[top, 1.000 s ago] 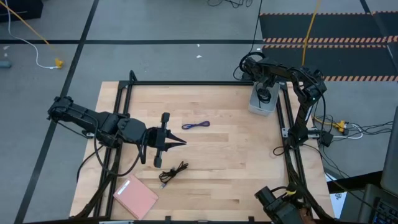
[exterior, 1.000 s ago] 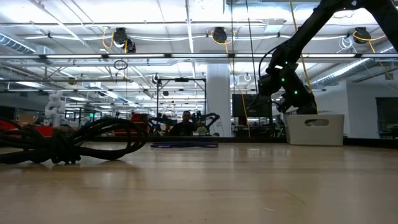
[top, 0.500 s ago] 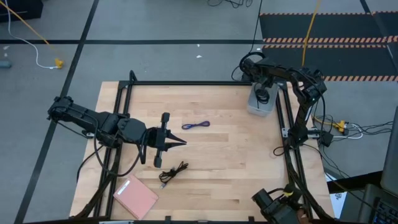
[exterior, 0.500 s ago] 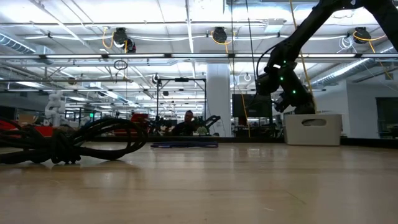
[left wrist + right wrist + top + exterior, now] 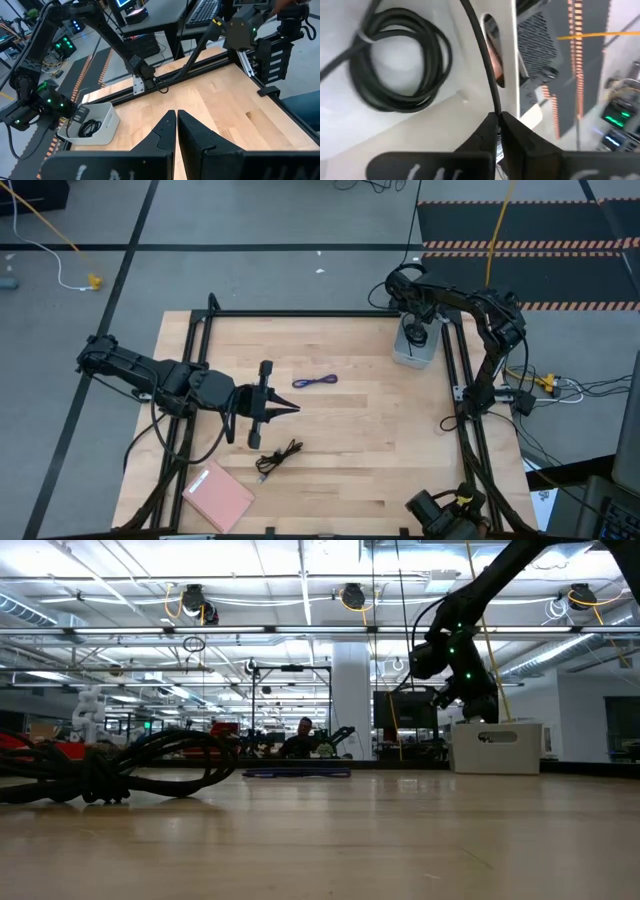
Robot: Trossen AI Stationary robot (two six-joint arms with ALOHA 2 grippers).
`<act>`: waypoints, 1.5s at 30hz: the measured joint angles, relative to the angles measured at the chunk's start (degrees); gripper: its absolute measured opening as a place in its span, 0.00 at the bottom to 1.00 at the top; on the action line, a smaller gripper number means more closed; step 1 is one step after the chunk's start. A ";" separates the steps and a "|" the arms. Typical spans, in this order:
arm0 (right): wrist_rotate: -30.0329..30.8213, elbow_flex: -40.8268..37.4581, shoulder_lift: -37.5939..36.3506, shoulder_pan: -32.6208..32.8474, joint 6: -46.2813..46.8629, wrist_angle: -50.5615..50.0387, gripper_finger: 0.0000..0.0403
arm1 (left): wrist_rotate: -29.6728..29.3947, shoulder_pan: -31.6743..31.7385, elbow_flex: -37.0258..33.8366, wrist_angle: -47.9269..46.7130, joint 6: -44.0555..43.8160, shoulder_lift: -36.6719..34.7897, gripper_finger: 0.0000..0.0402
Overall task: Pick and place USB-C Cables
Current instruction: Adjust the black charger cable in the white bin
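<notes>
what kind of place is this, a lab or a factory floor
Most likely a big open robotics lab or workshop: exposed ceiling ducts and strip lights, a desk with a keyboard beside the wooden table, and hazard-striped floor matting.

from above i see my right gripper [image 5: 417, 332] over the white bin [image 5: 414, 347] at the bench's [image 5: 370, 430] far right corner; left gripper [image 5: 287, 409] sits between the blue-purple cable [image 5: 314, 382] and black bundled cable [image 5: 277, 457].

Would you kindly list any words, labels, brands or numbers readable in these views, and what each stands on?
None can be read.
Left gripper: pale marks on the housing below its fingers, too blurred to read.
Right gripper: similar pale marks, also illegible.
White plastic bin: no label visible.
</notes>
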 joint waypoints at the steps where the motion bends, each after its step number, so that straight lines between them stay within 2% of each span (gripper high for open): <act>1: -1.71 0.00 -0.18 0.00 0.04 -0.03 0.01 | 0.00 0.00 0.00 0.00 -0.01 0.00 0.05; 4: -6.61 0.00 -0.27 -0.01 0.54 -0.05 0.01 | 0.00 0.00 0.00 0.00 -0.01 0.00 0.05; 8: -10.24 0.00 -0.28 0.44 1.62 0.35 0.01 | 0.00 0.00 -0.02 0.00 -0.05 0.00 0.05; 15: -11.56 0.00 -0.28 1.67 4.92 0.84 0.01 | 0.02 0.00 -0.02 0.00 -0.10 0.01 0.05; 21: -16.79 -0.89 -0.33 1.44 10.15 3.03 0.01 | 0.02 0.00 -0.02 0.21 -0.23 0.00 0.05; 28: -16.58 -6.73 -0.32 1.31 12.01 9.16 0.01 | 0.02 0.00 -0.02 0.20 -0.23 0.00 0.05; 35: -7.92 -8.98 -0.33 0.61 14.99 9.01 0.01 | 0.02 0.00 -0.02 0.42 -0.01 0.01 0.05; 45: -7.64 -8.98 -0.33 -2.45 18.60 9.68 0.01 | 0.02 0.00 -0.02 0.87 0.04 0.00 0.05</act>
